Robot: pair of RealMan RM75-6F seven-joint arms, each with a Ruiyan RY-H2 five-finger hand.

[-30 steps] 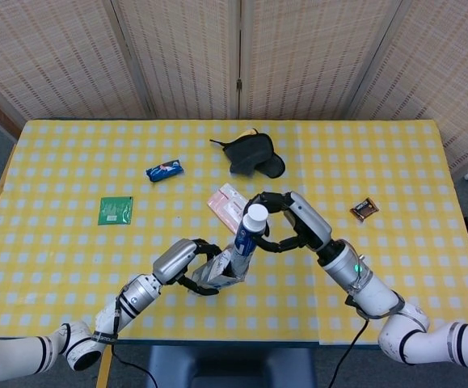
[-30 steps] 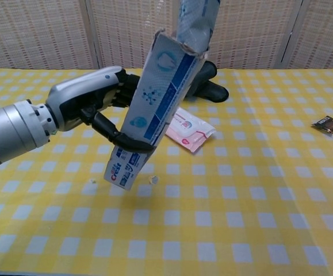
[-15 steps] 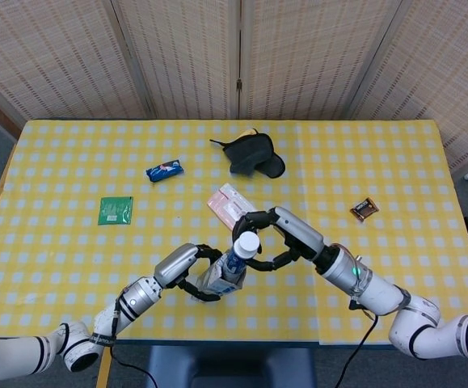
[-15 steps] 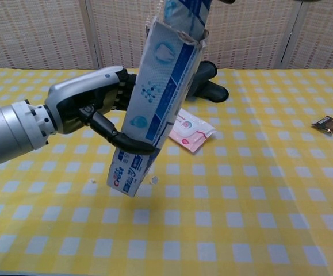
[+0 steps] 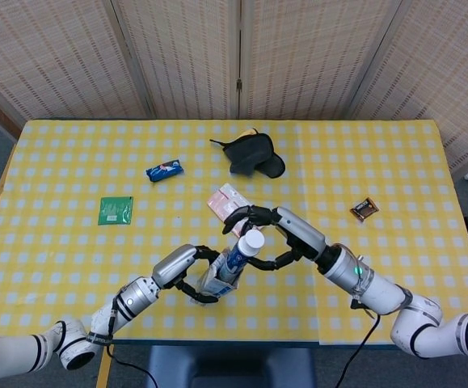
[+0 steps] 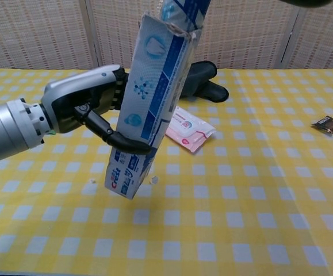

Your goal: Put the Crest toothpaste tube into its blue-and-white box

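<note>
My left hand (image 6: 94, 109) grips the blue-and-white Crest box (image 6: 146, 106) around its lower half and holds it nearly upright above the table, open end up. The box (image 5: 217, 279) also shows in the head view with my left hand (image 5: 187, 271) around it. The toothpaste tube (image 5: 242, 252) stands in the box's open top, white cap uppermost; in the chest view only a short piece of the tube (image 6: 183, 12) shows above the box. My right hand (image 5: 267, 236) is open around the tube near its cap. In the chest view the right hand is almost wholly above the frame.
A pink-and-white wipes packet (image 5: 227, 202) lies just behind the box. A black pouch (image 5: 251, 155) sits further back, a blue snack wrapper (image 5: 164, 170) and a green card (image 5: 115, 210) to the left, a small brown packet (image 5: 364, 210) to the right.
The box has tipped more upright and shifted slightly left. The tube has sunk deeper into it, and my right hand has come lower and closer to the box.
</note>
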